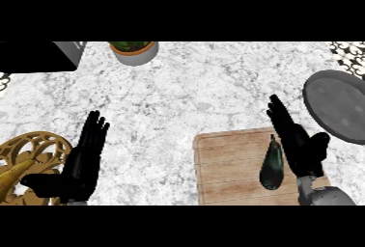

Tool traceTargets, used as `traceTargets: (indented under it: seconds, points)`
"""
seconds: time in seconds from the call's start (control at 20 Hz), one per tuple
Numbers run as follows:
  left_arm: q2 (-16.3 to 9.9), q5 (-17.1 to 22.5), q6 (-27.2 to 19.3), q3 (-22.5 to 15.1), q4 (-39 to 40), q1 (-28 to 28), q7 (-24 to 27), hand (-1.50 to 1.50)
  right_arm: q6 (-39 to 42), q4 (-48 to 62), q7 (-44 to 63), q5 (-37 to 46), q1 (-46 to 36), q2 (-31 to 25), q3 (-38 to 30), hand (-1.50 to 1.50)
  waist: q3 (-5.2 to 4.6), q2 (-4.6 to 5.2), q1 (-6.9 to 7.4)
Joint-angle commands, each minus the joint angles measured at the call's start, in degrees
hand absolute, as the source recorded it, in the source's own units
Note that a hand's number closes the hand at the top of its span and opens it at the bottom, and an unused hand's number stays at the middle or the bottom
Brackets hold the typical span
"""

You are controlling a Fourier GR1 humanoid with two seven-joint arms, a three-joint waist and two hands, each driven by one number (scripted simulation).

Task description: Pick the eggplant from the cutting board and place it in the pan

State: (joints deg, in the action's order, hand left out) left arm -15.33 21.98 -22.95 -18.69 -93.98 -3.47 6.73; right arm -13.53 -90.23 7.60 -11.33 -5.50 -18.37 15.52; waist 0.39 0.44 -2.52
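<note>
Eggplant (272,164) not lifted yet, and nothing of the job is done; the marble counter (185,91) carries it all; the cutting board (228,169) sits at the counter's near edge, right of middle, with the eggplant lying lengthwise along its right side; the grey pan (336,103) waits by the right edge, holding nothing; right hand (298,142) stands just beside the eggplant, fingers straight, thumb spread, gripping nothing; left hand (84,159) rests open near the left edge by a gold basket (32,149); grasp, carry and drop all remain, I'd say.

Pan (335,112) cut by right edge
</note>
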Motion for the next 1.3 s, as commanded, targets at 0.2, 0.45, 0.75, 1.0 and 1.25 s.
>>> traceTargets:
  seconds: [0.2,0.45,0.75,1.0,1.25]
  points:
    - [-9.8,-4.4,1.3,6.8,2.6,9.3,-3.9,0.00,23.0,8.0,-8.6,-17.4,3.6,-2.8,-6.5,1.50,-0.08,0.10,2.22]
    - [-12.4,-3.0,2.2,8.7,4.1,13.3,-10.3,0.00,14.4,10.5,-24.3,-3.5,13.7,-9.0,-12.5,-1.50,-0.23,-0.64,-0.04]
    - [-11.7,-4.1,3.1,9.1,6.0,14.4,-10.4,0.00,17.5,6.5,-28.6,-3.6,21.1,-20.1,-22.3,-1.50,-0.40,-0.62,1.20]
    - [-12.6,-3.4,6.4,11.0,10.1,16.2,-8.0,0.00,29.3,0.4,-18.3,-6.0,22.4,-34.8,-25.2,-1.50,-0.59,-0.52,0.96]
    - [-8.8,-6.9,3.2,7.6,8.8,16.4,-9.4,0.00,37.2,1.2,-9.3,-8.9,16.6,-43.5,-28.0,-1.50,-0.47,-0.50,2.39]
